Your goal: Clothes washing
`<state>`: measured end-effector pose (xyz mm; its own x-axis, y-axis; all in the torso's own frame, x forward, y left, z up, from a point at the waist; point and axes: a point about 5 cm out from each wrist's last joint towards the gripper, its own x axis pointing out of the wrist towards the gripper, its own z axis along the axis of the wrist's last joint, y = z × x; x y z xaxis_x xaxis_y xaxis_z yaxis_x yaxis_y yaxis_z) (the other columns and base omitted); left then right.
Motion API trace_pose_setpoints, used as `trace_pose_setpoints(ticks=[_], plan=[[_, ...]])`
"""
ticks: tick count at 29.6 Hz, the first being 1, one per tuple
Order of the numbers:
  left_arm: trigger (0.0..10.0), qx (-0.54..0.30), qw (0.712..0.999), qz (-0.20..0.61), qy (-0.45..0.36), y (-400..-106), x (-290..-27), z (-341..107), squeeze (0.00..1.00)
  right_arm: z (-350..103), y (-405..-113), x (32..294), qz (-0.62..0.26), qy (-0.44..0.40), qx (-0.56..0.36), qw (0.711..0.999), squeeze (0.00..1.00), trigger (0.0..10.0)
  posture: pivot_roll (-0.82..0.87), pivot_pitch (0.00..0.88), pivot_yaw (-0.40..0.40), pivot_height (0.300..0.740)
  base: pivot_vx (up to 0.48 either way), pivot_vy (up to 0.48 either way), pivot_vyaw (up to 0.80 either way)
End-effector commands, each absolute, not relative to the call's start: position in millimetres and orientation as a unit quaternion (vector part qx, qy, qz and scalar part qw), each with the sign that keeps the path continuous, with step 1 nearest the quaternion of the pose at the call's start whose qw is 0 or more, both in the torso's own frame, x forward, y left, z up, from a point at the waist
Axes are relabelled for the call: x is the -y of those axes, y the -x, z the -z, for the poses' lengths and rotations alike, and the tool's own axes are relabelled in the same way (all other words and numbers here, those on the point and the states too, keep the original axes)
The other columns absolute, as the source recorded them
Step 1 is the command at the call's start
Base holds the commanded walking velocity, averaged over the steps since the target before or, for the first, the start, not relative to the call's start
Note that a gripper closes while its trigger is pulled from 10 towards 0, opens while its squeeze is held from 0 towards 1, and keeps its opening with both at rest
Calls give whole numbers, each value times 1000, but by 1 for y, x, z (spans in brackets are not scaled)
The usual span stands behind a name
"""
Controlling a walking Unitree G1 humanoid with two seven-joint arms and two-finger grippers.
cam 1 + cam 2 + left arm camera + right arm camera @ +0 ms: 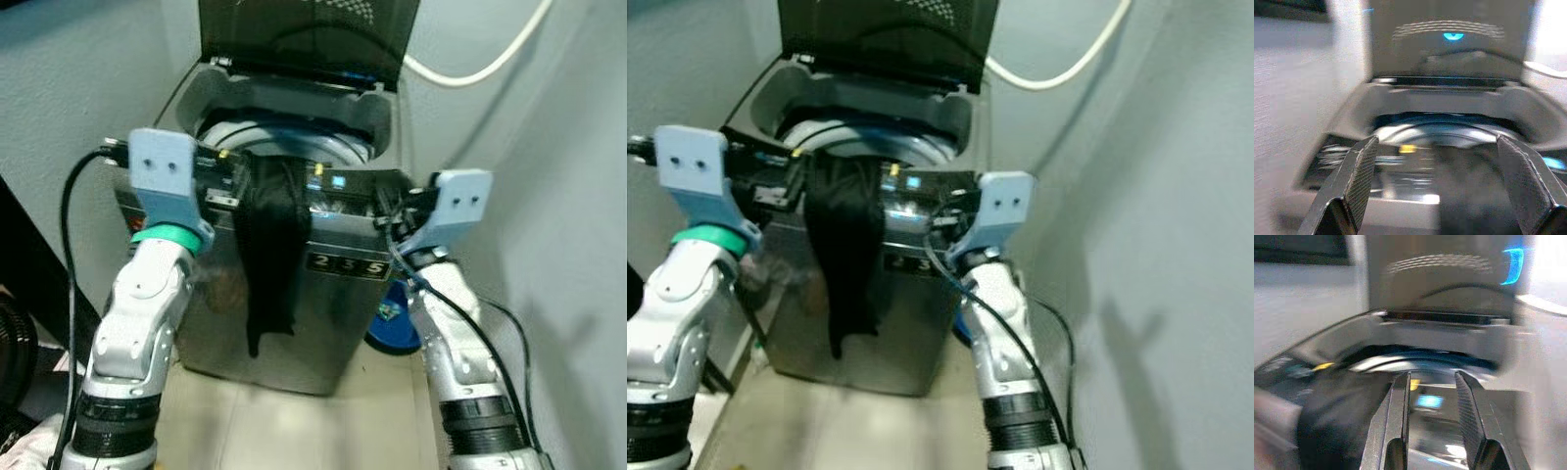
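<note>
Left eye view: a top-loading washing machine (pixel 294 294) stands with its lid (pixel 304 34) raised, in a corner between grey walls. A black garment (pixel 269 245) hangs over the front rim, half in the drum opening, the rest trailing down the front panel to about 6 o'clock. Both arms reach toward the rim, the left at 9 o'clock of the garment, the right at 3 o'clock. A white hose (pixel 480 64) loops on the wall at 1 o'clock, and a blue object (pixel 392 323) lies on the floor by the machine's right side.

Right eye view: the same scene; the garment is limp and dark, narrowing toward its lower end.

Left wrist view: the left gripper (pixel 1435 166) has its fingers (pixel 1361 171) spread wide, facing the drum rim, blurred.

Right wrist view: the right gripper (pixel 1432 401) has its fingers (pixel 1398 421) a narrow gap apart, holding nothing; the dark garment lies at 8 o'clock of them.
</note>
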<state>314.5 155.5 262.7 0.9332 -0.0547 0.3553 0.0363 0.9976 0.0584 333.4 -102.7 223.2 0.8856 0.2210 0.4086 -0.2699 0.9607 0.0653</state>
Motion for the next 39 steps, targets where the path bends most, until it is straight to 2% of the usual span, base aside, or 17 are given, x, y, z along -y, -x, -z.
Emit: trace_pose_setpoints(ticks=[1, 18, 26, 39], plan=[[10000, 174, 984, 28, -27, -315, -153, -260, 0, -221, -334, 108, -117, -57, 200, 971, 0, 10000, 148, 0, -8, 740, 0, 0, 0], [10000, 171, 984, 26, -31, -316, -153, -259, 0, -220, -334, 108, -116, -58, 200, 971, 0, 10000, 149, 0, -6, 740, 0, 0, 0], [10000, 149, 986, 47, -59, -319, -156, -251, 0, -222, -332, 104, -124, -7, 210, 970, 0, 10000, 153, 0, -3, 740, 0, 0, 0], [10000, 150, 984, 67, -63, -321, -153, -251, 0, -218, -333, 107, -113, -6, 200, 973, 0, 10000, 143, 0, -2, 740, 20, 0, 0]])
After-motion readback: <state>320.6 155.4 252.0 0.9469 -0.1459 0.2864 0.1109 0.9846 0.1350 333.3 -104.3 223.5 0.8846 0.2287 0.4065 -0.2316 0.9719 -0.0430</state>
